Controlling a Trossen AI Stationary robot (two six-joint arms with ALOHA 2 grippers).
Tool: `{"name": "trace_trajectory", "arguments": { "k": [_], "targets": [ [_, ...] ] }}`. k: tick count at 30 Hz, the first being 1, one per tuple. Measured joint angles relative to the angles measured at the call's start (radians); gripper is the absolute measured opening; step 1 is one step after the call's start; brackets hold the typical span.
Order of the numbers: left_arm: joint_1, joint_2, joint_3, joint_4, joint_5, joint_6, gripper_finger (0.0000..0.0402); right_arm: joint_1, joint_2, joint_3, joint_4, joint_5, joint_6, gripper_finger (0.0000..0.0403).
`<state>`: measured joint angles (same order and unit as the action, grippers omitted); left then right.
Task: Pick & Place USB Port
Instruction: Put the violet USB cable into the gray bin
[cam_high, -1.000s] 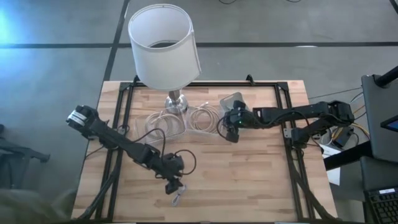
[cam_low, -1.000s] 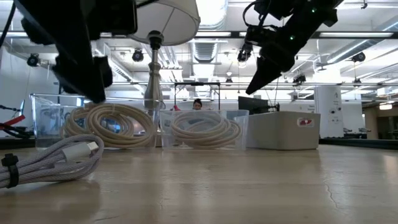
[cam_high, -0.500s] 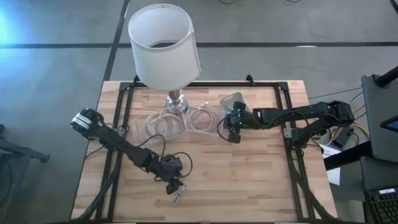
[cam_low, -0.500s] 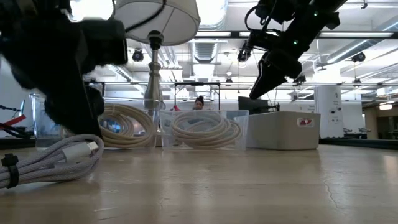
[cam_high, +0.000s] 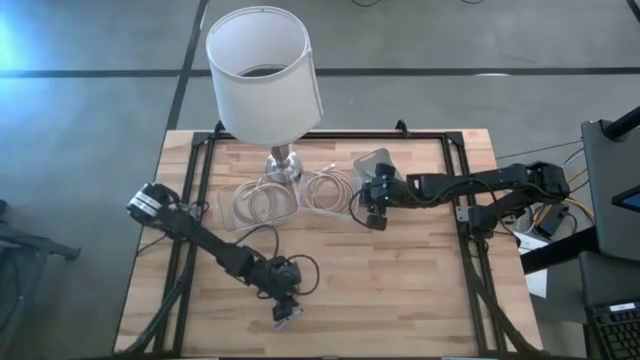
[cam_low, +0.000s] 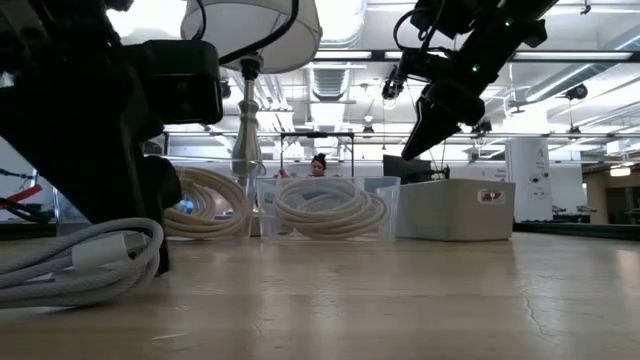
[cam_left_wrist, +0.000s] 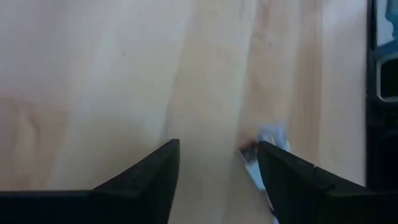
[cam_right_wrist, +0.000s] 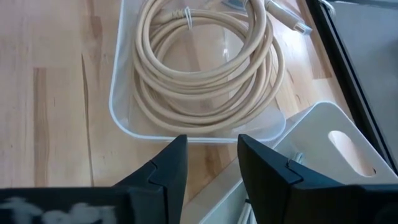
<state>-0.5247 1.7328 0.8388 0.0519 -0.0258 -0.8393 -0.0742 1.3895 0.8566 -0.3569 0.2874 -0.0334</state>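
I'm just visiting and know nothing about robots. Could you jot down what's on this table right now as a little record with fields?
Left end effector: open, low over the near table edge, at a loose white cable
Right end effector: open, raised by the trays, empty
Clear trays: two, each holding a coiled cream cable
White box: beside the trays
Lamp: white shade, at the table's far side
Table: light wood

Wood-plank table (cam_high: 400, 290) with a black metal frame (cam_high: 470, 160) sits on a grey concrete floor (cam_high: 90, 100) crossed by dark seam lines. Low view: open industrial hall, exposed ceiling ducts (cam_low: 335, 80), strip lights (cam_low: 560, 55), white wall at left. A person (cam_low: 320, 165) sits far behind the table. Dark desk (cam_high: 612, 190) at right edge.
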Motion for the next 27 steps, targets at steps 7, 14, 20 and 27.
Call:
{"name": "trace_trajectory", "arguments": {
  "k": [7, 14, 20, 27],
  "targets": [
    [-0.012, -0.084, -0.002, -0.054, 0.017, -0.052, 0.0213, 0.000, 0.000, 0.000, -0.002, 0.000, 0.000, 0.0133],
    [-0.024, -0.064, 0.027, -0.030, 0.008, -0.059, 0.0213, 0.000, 0.000, 0.000, -0.002, -0.001, 0.000, 0.0129],
    [-0.030, -0.004, 0.040, -0.006, 0.001, -0.048, 0.0213, 0.000, 0.001, 0.000, -0.001, -0.001, 0.000, 0.0121],
    [-0.031, 0.038, 0.040, -0.003, 0.010, -0.030, 0.0212, 0.000, 0.001, 0.000, -0.001, -0.001, 0.000, 0.0117]
  ]
}}
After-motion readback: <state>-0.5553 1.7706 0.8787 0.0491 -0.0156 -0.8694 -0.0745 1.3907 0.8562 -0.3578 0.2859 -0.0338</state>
